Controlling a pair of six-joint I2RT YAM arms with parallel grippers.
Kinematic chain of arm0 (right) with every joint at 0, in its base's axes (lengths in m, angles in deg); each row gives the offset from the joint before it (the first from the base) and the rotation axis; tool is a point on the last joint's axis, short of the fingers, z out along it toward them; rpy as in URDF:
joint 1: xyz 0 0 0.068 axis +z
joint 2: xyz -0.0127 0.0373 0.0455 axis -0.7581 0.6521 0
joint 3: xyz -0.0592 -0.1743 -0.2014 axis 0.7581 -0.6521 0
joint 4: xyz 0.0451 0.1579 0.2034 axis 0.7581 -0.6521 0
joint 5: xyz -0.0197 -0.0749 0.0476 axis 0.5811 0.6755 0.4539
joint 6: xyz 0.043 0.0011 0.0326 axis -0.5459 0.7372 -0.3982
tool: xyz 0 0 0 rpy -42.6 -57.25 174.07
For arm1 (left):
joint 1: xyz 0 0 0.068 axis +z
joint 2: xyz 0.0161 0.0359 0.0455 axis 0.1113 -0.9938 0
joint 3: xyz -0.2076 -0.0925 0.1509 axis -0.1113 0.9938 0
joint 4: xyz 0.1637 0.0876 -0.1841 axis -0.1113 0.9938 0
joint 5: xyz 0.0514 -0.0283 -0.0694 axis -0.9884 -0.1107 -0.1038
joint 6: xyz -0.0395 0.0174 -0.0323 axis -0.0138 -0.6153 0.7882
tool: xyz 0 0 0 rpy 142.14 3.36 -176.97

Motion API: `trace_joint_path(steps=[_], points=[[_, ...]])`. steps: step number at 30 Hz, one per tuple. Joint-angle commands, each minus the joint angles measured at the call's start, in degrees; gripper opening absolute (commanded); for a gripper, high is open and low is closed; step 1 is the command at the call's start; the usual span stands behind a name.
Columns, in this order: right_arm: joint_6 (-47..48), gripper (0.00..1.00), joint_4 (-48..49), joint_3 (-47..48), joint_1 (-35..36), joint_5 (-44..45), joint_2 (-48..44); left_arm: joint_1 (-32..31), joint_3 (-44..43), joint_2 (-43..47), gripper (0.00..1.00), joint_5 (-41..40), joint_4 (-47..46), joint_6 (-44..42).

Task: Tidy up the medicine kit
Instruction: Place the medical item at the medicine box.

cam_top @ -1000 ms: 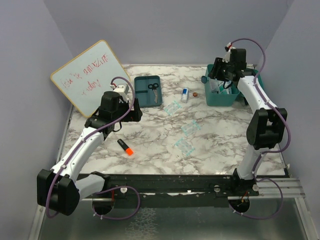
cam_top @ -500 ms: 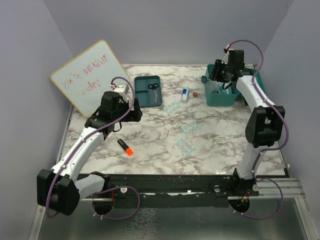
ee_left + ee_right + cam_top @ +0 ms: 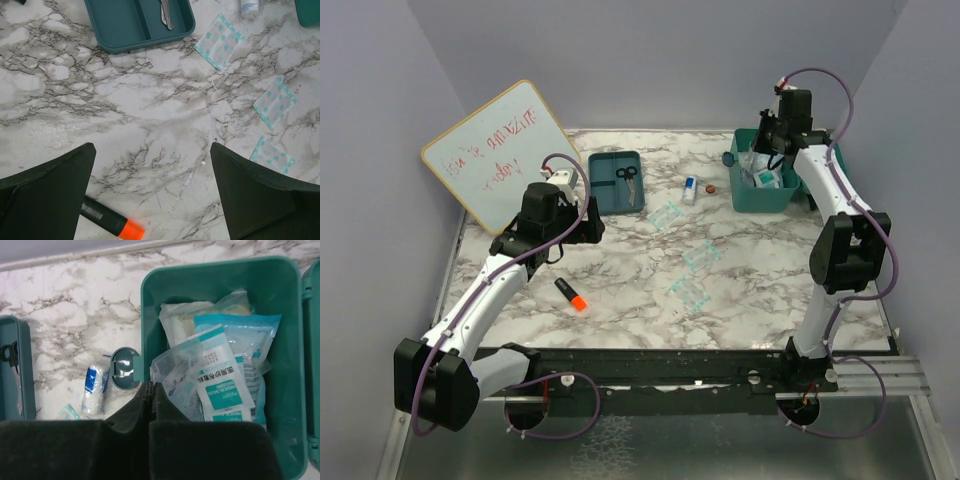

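Observation:
The medicine kit (image 3: 766, 192), a teal box with its lid open, stands at the back right. In the right wrist view its rim (image 3: 215, 264) frames several white and teal sachets (image 3: 220, 377) piled inside. My right gripper (image 3: 151, 386) hovers over the kit's left wall, shut on the edge of a clear plastic sachet; from above it (image 3: 769, 141) sits over the box. My left gripper (image 3: 152, 150) hangs open above bare marble, left of centre (image 3: 594, 226). Three teal-dotted packets (image 3: 667, 217) (image 3: 701, 257) (image 3: 690, 294) lie loose mid-table.
A shallow teal tray (image 3: 608, 195) holding scissors (image 3: 629, 180) lies at the back centre. A small bandage roll (image 3: 690, 189) lies between tray and kit. An orange-capped marker (image 3: 571, 294) lies near my left arm. A whiteboard (image 3: 500, 150) leans at the back left.
My right gripper has shut and drawn back, so the sachets inside now show. The left arm has not moved.

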Motion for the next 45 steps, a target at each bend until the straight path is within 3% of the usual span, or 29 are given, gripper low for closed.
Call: trace_joint_path(steps=[1,8,18,26,32,38,40,45], points=[[1.16,0.00,2.35,4.23,0.11,4.91,0.32,-0.15,0.69,0.69,0.99,-0.68,0.75,-0.46],[-3.06,0.01,10.88,3.01,-0.33,6.92,-0.39,-0.15,0.71,0.51,0.99,-0.64,0.75,-0.37],[-8.75,0.02,20.30,-12.84,-1.92,11.77,-2.78,-0.15,0.78,0.60,0.99,-0.80,0.75,-0.37],[-8.93,0.17,17.75,-18.89,-2.45,15.40,-6.90,-0.15,0.69,0.48,0.99,-0.69,0.73,-0.30],[-8.90,0.36,13.15,-20.15,-2.45,21.07,-9.29,-0.15,0.78,0.65,0.99,-0.59,0.75,-0.28],[-8.40,0.44,8.93,-18.62,-2.45,21.48,-12.14,-0.15,0.91,1.06,0.99,-0.64,0.73,-0.28],[-8.08,0.41,8.24,-17.85,-2.45,19.95,-12.93,-0.15,0.91,1.09,0.99,-0.55,0.67,-0.20],[-5.83,0.13,11.07,-17.09,-2.45,7.15,-13.61,-0.15,0.95,1.21,0.99,-0.20,0.62,-0.11]])
